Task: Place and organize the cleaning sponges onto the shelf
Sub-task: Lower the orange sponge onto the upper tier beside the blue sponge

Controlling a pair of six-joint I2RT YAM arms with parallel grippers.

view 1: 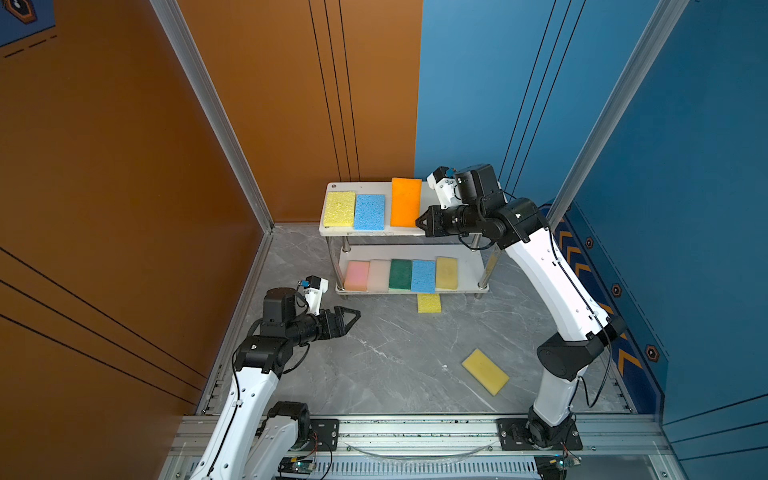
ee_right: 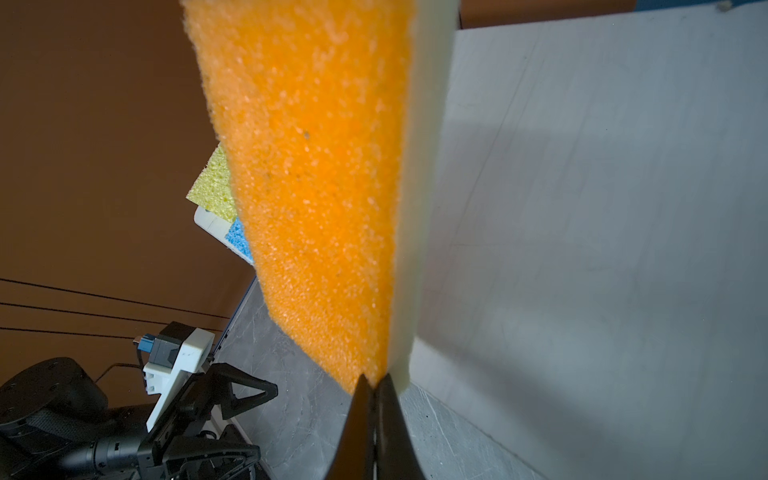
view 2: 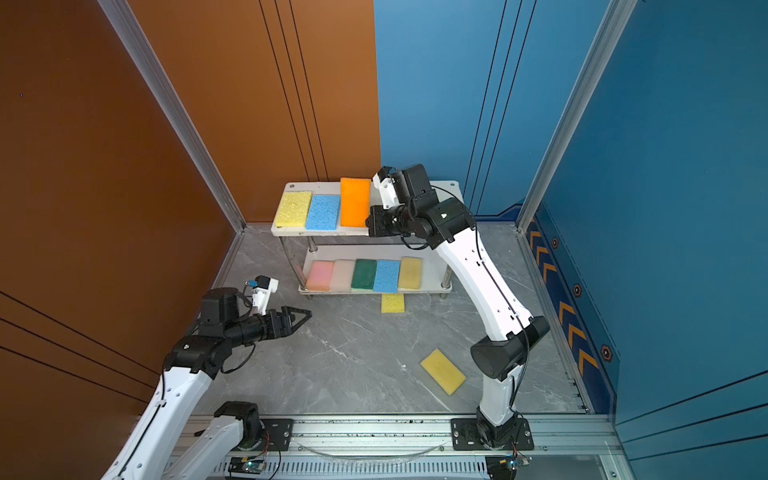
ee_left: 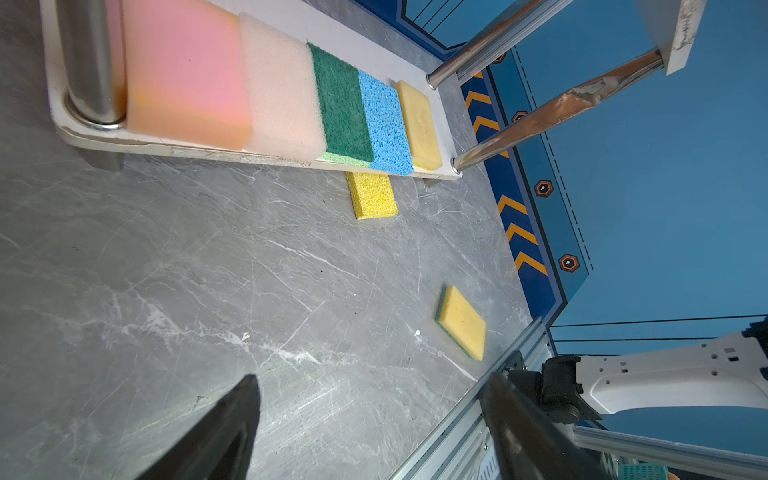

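Shelf (view 1: 468,270) stands at the back edge of the tabletop (view 1: 386,361), with five sponges (view 1: 401,274) in a row on its lower board and the orange sponge (view 1: 406,202) on its upper board. Right gripper (ee_right: 374,384) is pinched tight on the near corner of the orange sponge, which seems tilted up. The left gripper (view 1: 352,322) hovers near the tabletop's left edge, jaws wide and empty.

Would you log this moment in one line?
left gripper open | right gripper shut on orange sponge at shelf top | two sponges unshelved
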